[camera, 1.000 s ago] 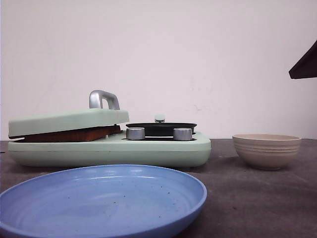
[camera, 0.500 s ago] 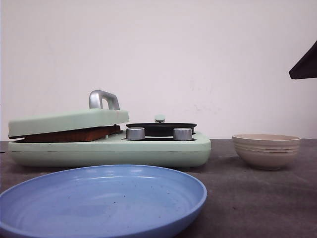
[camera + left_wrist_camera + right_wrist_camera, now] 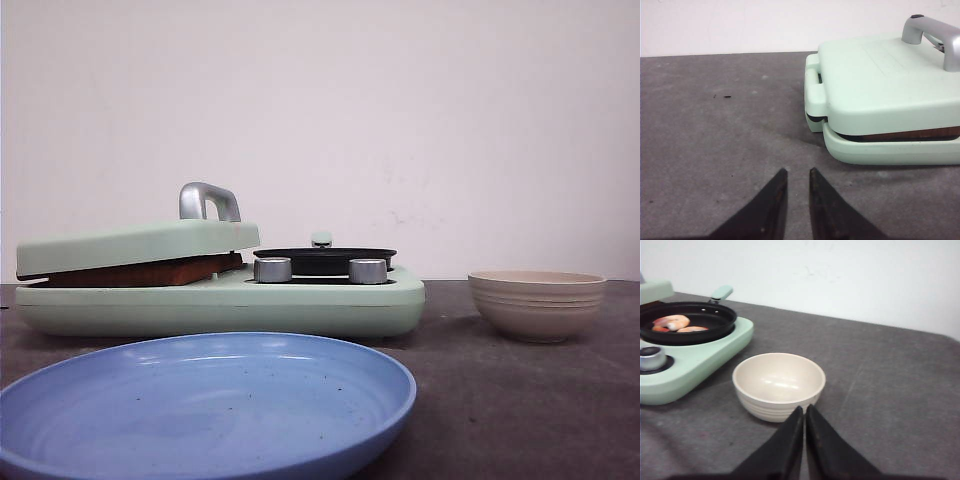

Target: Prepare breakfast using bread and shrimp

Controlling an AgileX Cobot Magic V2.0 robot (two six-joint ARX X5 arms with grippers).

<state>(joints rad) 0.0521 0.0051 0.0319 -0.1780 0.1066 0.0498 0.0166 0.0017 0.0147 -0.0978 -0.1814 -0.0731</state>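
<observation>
The bread shows only as a brown crust edge (image 3: 140, 271) pressed between the lid and base of the mint-green sandwich maker (image 3: 220, 300); the same edge shows in the left wrist view (image 3: 905, 134). The shrimp (image 3: 672, 322), pink-orange pieces, lie in the black pan (image 3: 687, 320) on the appliance's right half. My left gripper (image 3: 798, 171) is a little open and empty, low over the grey table beside the appliance's hinge end. My right gripper (image 3: 805, 407) is shut and empty, just short of the empty beige bowl (image 3: 778, 385). Neither gripper shows in the front view.
A large blue plate (image 3: 205, 405) lies at the front of the table, empty. The beige ribbed bowl (image 3: 537, 303) stands right of the appliance. The lid has a silver handle (image 3: 208, 200); two silver knobs (image 3: 272, 269) sit in front of the pan.
The dark shape at the top right edge of the front view has left the picture. Appliance, plate and bowl have not moved.
</observation>
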